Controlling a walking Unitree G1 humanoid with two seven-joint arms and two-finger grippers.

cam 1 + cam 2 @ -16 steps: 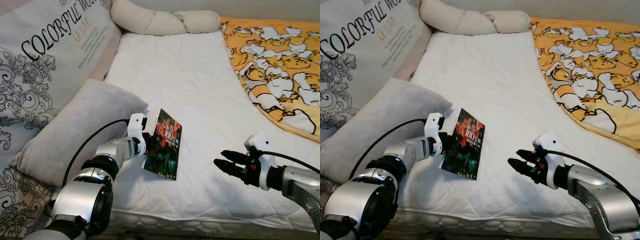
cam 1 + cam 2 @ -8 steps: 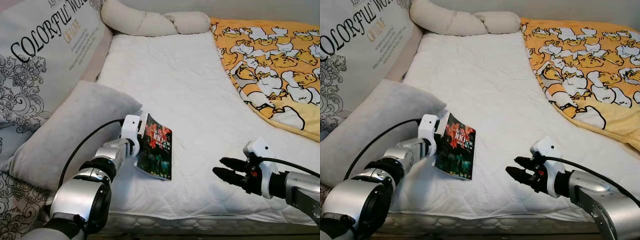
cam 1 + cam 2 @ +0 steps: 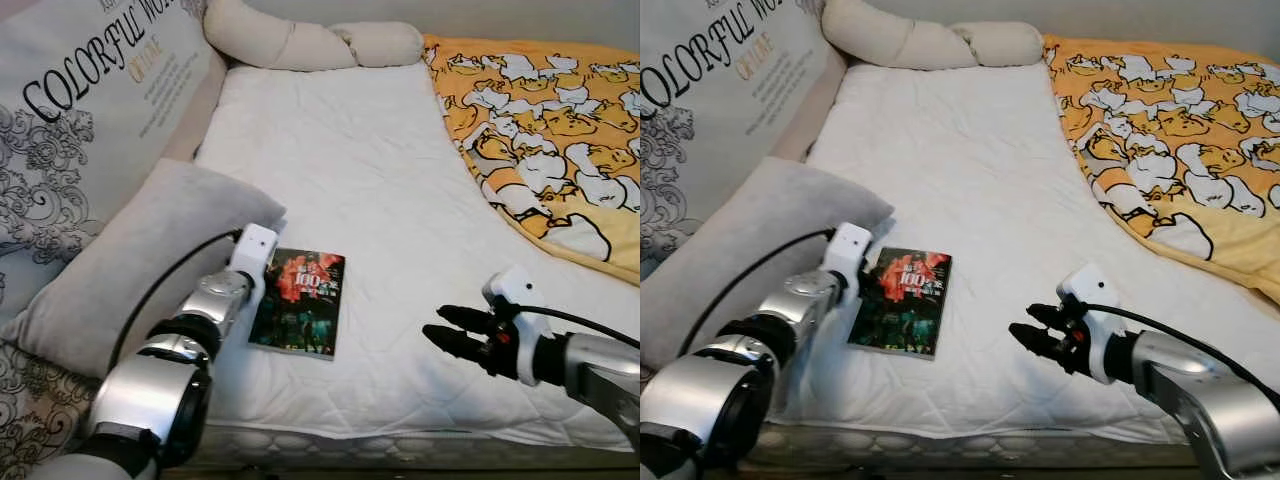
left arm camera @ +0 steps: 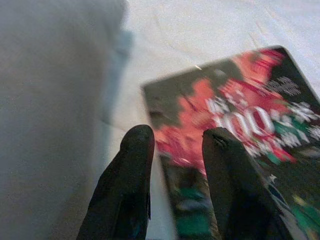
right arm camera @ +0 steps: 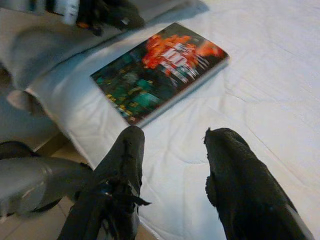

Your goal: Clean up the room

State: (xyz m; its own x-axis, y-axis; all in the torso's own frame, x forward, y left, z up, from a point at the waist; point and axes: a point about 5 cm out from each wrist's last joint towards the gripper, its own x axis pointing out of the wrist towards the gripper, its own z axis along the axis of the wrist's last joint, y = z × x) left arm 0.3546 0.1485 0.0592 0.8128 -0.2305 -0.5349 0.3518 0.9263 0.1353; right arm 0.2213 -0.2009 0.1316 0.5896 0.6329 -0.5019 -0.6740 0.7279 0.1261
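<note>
A dark paperback book (image 3: pixel 300 303) with a red and green cover lies flat on the white mattress (image 3: pixel 350 150), near its front edge. My left gripper (image 4: pixel 177 137) sits at the book's left edge, beside the grey pillow, open, with its fingers straddling the cover's corner and gripping nothing. My right gripper (image 3: pixel 440 328) hovers open over the bare sheet to the right of the book (image 5: pixel 160 70), pointing toward it with a clear gap between them.
A grey pillow (image 3: pixel 130 260) leans at the left beside a large printed cushion (image 3: pixel 80 110). A cream knotted bolster (image 3: pixel 300 40) lies at the head of the bed. A yellow patterned blanket (image 3: pixel 540 130) covers the right side. The mattress front edge (image 3: pixel 350 440) runs below the book.
The book stood tilted up in my left gripper; now it lies flat on the mattress and the left gripper has opened. The right gripper has barely moved.
</note>
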